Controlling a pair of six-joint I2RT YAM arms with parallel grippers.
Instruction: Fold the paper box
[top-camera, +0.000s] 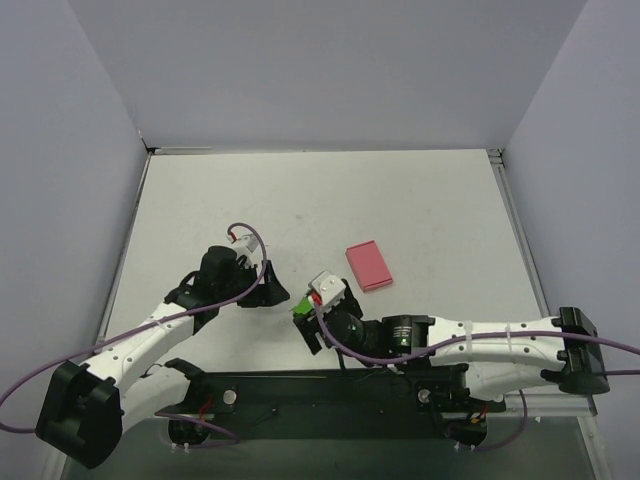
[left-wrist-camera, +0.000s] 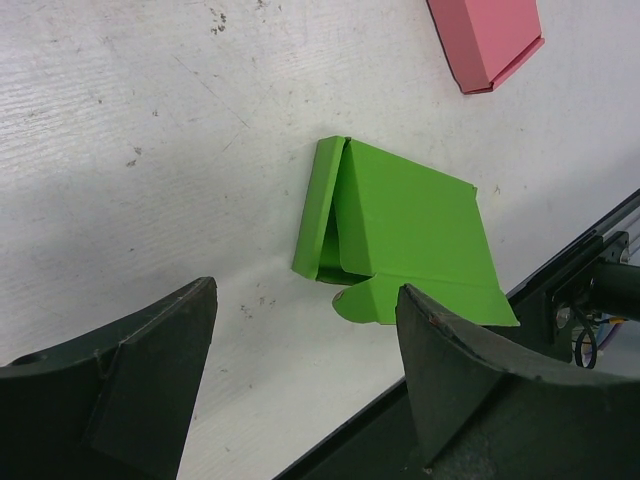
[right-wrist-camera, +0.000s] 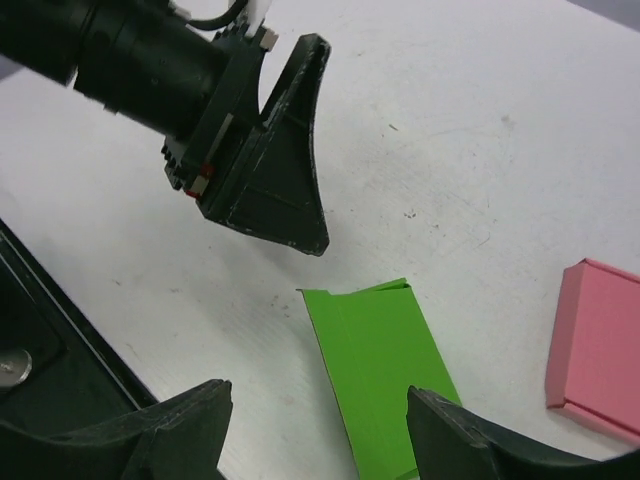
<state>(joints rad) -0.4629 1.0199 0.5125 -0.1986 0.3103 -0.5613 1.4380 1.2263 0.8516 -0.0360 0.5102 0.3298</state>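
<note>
The box (left-wrist-camera: 410, 235) lies on the table (top-camera: 430, 200) near its front edge. It is mostly folded into shape, with its lid down over the standing walls, the lid's end flap still sticking out and a rounded tab poking out toward the left gripper (left-wrist-camera: 305, 300). We see that gripper just beside the box, jaws spread wide and empty. The right gripper (right-wrist-camera: 318, 400) hangs over the box, jaws likewise parted and gripping nothing. The pink box (top-camera: 368, 266) sits apart, farther back.
</note>
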